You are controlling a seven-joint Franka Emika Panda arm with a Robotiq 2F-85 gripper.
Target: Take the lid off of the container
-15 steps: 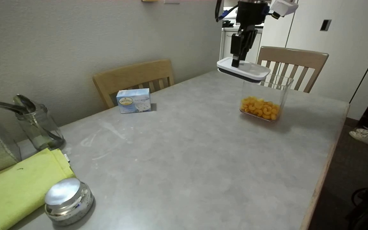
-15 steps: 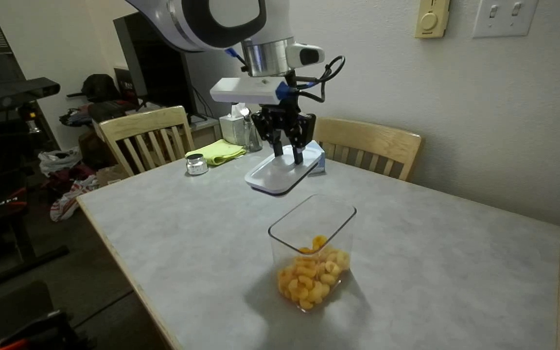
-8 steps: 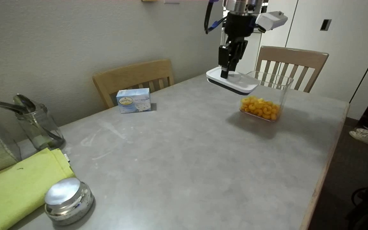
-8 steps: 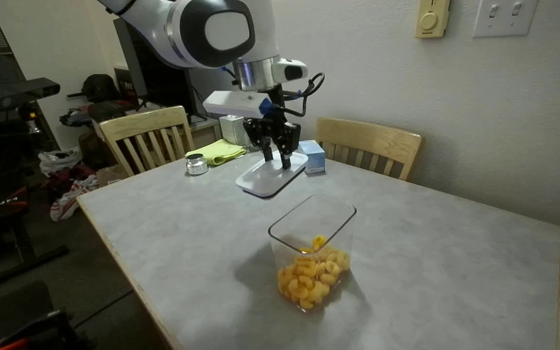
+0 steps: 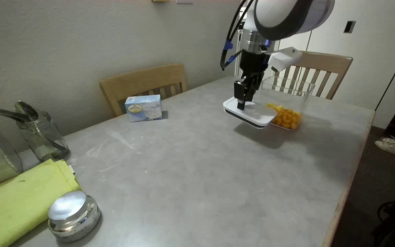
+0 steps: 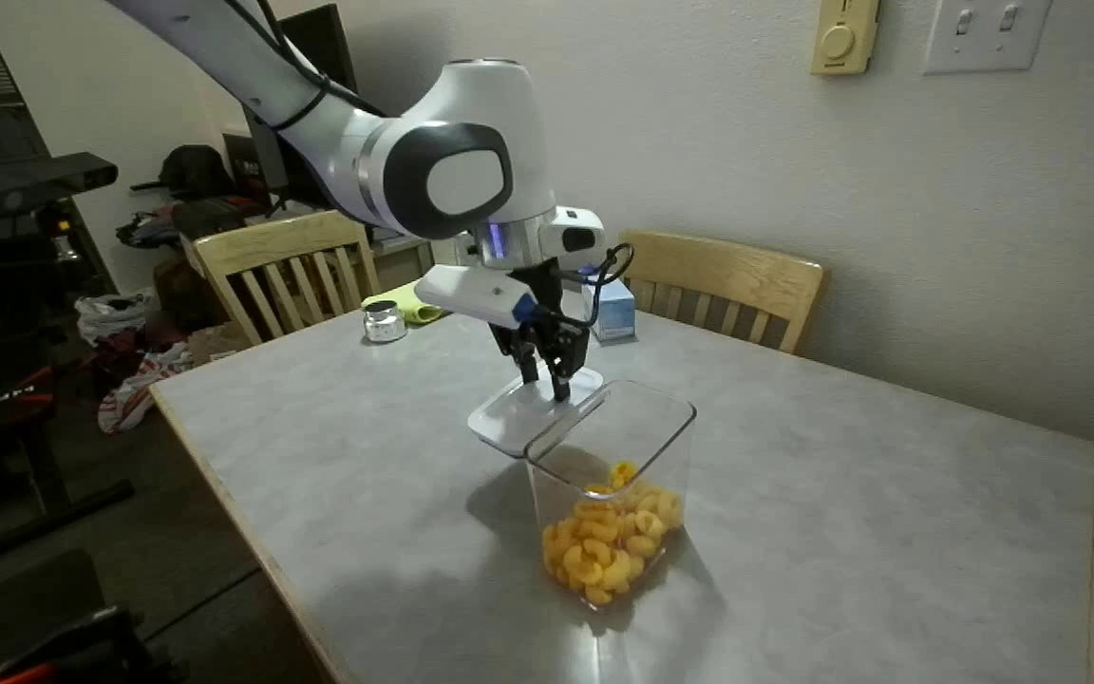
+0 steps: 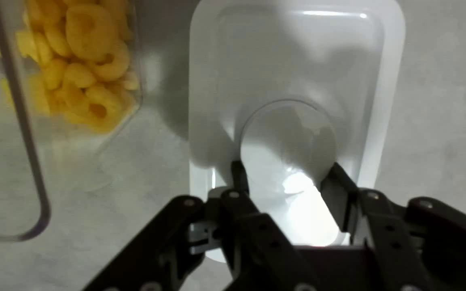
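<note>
The white lid (image 5: 260, 116) hangs nearly level a little above the table. It also shows in an exterior view (image 6: 507, 418) and in the wrist view (image 7: 253, 52). My gripper (image 5: 241, 105) is shut on the round middle part of the lid, with one finger on each side of it (image 7: 286, 173). The clear container (image 5: 306, 97) stands upright and uncovered beside the lid, with yellow-orange pieces (image 6: 604, 546) in its lower part. Its rim (image 7: 26, 131) shows apart from the lid in the wrist view.
A blue-and-white carton (image 5: 144, 108) stands near the wall-side table edge. A silver jar (image 5: 74, 216), a folded yellow cloth (image 5: 29, 199) and a glass jar with utensils (image 5: 45, 140) are at the far end from the container. Chairs (image 6: 718, 285) stand at the table's edges.
My gripper has come down with the lid, from above and behind the container rim to lower beside the container, nearer the table. The container has not moved.
</note>
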